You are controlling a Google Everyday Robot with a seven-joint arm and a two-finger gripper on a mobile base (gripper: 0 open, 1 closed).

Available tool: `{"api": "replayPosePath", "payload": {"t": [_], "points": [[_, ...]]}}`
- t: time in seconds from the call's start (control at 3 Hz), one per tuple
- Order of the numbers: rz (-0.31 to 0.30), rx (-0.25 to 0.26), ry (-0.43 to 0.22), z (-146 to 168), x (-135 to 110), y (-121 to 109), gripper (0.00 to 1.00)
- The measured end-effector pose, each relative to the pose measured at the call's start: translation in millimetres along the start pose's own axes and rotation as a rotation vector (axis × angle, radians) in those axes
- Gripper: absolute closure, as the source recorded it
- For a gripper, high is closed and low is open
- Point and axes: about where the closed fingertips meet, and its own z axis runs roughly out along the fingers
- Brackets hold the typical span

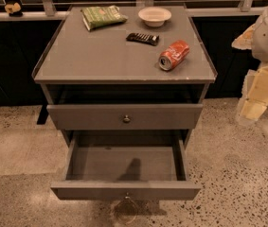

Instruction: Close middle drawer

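The grey three-drawer cabinet (124,56) stands in the middle of the camera view. The middle drawer (91,190) is pulled far out towards me. Its shallow box is empty and a small round knob (127,196) sits at the centre of its flat front. Above it, the taller top drawer (86,116) is pulled out only a little. The lowest drawer is hidden under the open one. My gripper (253,110) hangs at the right edge, off to the right of the cabinet higher than its top, touching nothing.
On the cabinet top lie a red soda can (174,55) on its side, a dark snack bar (143,38), a white bowl (155,16) and a green chip bag (102,17). Speckled floor (228,174) surrounds the cabinet. A dark wall with a ledge runs behind.
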Motion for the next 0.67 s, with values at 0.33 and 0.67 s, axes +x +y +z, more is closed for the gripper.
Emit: {"api": "replayPosePath", "payload": {"t": [0.33,0.67], "points": [[0.000,0.000,0.000,0.0,0.0,0.0,0.00],[0.001,0.003,-0.017,3.8,2.6,2.5,0.00]]}}
